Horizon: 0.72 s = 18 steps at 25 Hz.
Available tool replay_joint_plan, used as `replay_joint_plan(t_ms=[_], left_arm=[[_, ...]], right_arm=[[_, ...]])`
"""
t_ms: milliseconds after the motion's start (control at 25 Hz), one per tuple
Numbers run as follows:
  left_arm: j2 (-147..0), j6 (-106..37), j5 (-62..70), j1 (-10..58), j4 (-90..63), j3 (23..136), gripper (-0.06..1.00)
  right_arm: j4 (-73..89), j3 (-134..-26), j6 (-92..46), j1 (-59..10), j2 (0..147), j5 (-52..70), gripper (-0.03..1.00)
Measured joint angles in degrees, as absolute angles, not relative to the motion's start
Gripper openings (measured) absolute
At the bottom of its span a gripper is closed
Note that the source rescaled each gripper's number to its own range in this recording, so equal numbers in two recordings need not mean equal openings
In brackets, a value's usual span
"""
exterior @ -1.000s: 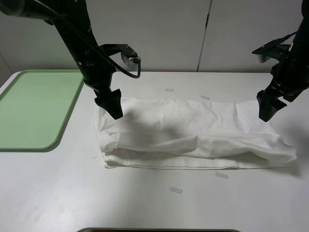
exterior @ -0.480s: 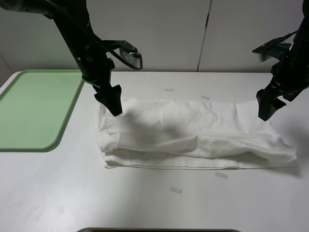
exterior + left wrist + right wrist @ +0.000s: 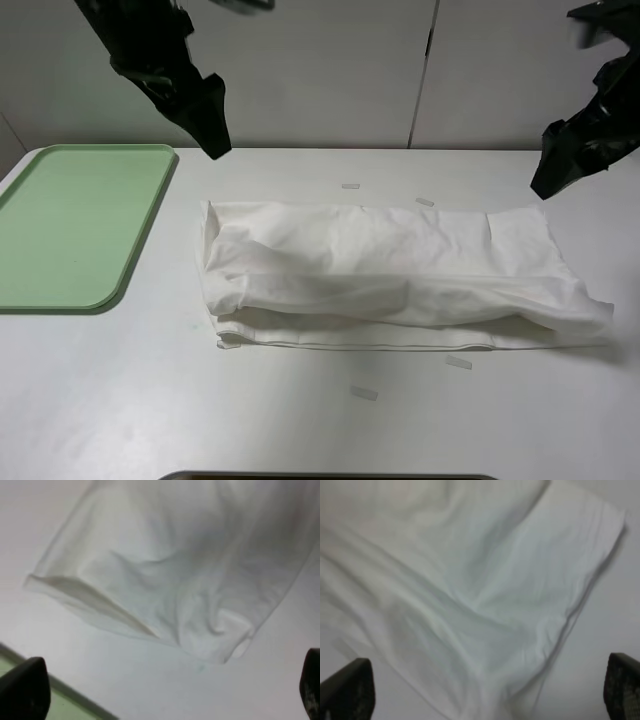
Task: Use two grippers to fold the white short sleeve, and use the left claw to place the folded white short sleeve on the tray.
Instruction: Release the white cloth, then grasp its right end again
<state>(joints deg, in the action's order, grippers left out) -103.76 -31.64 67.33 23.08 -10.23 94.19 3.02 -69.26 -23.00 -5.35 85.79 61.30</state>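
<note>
Tray (image 3: 75,225) near white short sleeve (image 3: 390,275) | wrist views alone show left gripper (image 3: 167,685), right gripper (image 3: 485,686) fingers apart, empty

Soft, even overhead light fills the high view, and the white table (image 3: 300,430) looks bright without glare. The white short sleeve (image 3: 380,270) casts only a thin, faint shadow along its near edge and right end. The left gripper (image 3: 211,138) and right gripper (image 3: 550,178) are dark and smeared. Both wrist views are soft and unfocused, the cloth folds hazy and the fingertips (image 3: 25,690) black smudges at the corners
</note>
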Motion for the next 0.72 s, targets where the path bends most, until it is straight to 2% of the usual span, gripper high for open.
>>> replay_joint_plan(t_ms=[480,640,720], left_arm=[[-87.6,-19.6,67.5,23.1,-6.3,94.0,1.0],[-79.1,-15.9,67.5,23.1,-2.1,89.0,1.0],[-73.7,-13.4,67.5,23.1,0.0,83.0,1.0]], right_arm=[[6.3,-69.3,-23.0,-5.4,78.7,63.0,1.0],[8.7,-69.3,-22.9,-5.4,78.7,64.3,1.0],[9.6,-69.3,-22.9,-5.4,78.7,64.4,1.0]])
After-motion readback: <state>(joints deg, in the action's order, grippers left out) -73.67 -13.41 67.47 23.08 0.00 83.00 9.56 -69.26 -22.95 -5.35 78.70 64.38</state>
